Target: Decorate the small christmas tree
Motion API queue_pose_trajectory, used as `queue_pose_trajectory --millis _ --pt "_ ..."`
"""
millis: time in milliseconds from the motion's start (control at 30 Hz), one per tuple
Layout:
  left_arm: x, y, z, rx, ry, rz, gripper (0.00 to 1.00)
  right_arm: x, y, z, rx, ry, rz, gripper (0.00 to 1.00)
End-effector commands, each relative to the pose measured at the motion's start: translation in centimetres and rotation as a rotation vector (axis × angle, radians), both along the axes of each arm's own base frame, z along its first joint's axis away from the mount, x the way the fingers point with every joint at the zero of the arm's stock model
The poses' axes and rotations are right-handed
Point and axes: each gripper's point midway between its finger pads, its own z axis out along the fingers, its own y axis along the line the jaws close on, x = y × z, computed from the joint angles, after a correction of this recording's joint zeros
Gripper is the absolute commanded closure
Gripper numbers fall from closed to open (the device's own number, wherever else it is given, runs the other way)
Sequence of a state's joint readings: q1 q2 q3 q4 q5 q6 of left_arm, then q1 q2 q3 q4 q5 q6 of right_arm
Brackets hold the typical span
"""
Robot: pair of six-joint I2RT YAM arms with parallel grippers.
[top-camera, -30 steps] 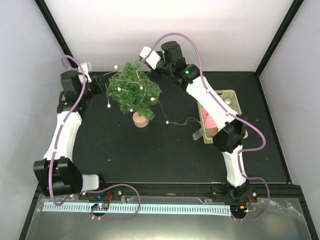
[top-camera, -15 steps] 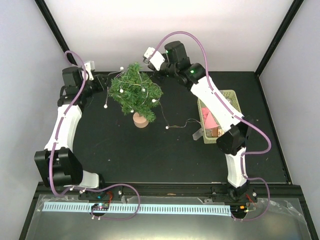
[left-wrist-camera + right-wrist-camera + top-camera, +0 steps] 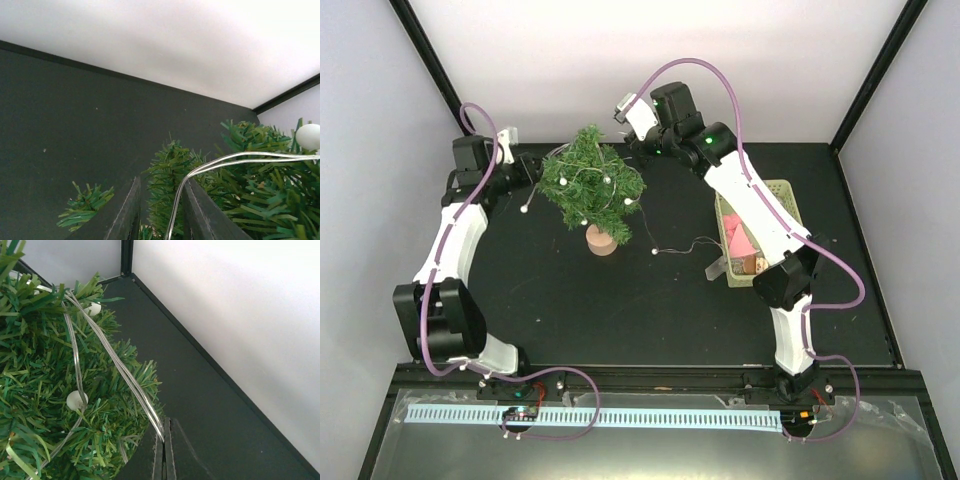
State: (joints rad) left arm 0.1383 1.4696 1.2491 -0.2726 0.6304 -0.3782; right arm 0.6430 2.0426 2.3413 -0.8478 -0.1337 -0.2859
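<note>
Small bushy dark-green tree [image 3: 592, 185], upright on round wooden base [image 3: 602, 241], about midway front to back on black table [image 3: 620, 300], wound with light wire [image 3: 117, 362].

Worktop [image 3: 620, 310]: matte black, flat, running out to all three walls. Far wall [image 3: 670, 60]: plain white, unmarked. Left wall [image 3: 360, 200] and right wall [image 3: 925, 200]: pale grey (faint lilac cast). Black frame posts [image 3: 427, 60] slant up at both far corners. Near edge: pale slotted rail [image 3: 650, 417] on a grey metal shelf [image 3: 880, 450]. Light even, diffuse; shadows soft.
</note>
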Motion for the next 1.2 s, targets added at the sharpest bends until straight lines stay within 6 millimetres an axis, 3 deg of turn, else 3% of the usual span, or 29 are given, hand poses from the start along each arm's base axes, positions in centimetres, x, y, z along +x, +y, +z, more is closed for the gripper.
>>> queue_pose_trajectory --millis 0,167,300,400,600,800,967,1100,1167 --pt "0.2 -0.5 1.3 -0.042 -0.008 -0.047 0.75 0.0 -0.4 -0.2 0.037 0.053 -0.035 0.99" --pt "0.0 -0.7 1.2 -0.045 -0.001 -0.058 0.75 0.0 0.1 -0.5 0.08 0.094 -0.025 0.9" --pt "-0.2 -0.9 1.0 -0.048 0.004 -0.068 0.75 -0.1 -0.9 0.3 0.1 0.097 -0.045 0.81" --pt "-0.4 -0.9 0.9 -0.045 0.003 -0.07 0.75 -0.5 -1.8 0.8 0.107 0.087 -0.05 0.67" --pt "-0.6 -1.0 1.1 -0.047 -0.003 -0.072 0.75 -1.5 -4.1 1.4 0.12 0.072 -0.081 0.55" --pt "-0.9 -1.0 1.3 -0.039 -0.011 -0.074 0.75 -3.2 -5.2 -1.4 0.086 0.058 -0.045 0.5" --pt "-1.1 -1.0 1.6 -0.03 -0.022 -0.075 0.75 -7.0 -4.9 -4.4 0.061 -0.047 0.165 0.5" --pt "-1.0 -1.0 1.5 -0.03 -0.023 -0.075 0.75 -9.8 -4.3 -8.5 0.047 -0.167 0.352 0.49" --pt "-1.0 -1.0 1.5 -0.034 -0.02 -0.074 0.75 -9.9 -4.1 -10.2 0.057 -0.18 0.37 0.47"
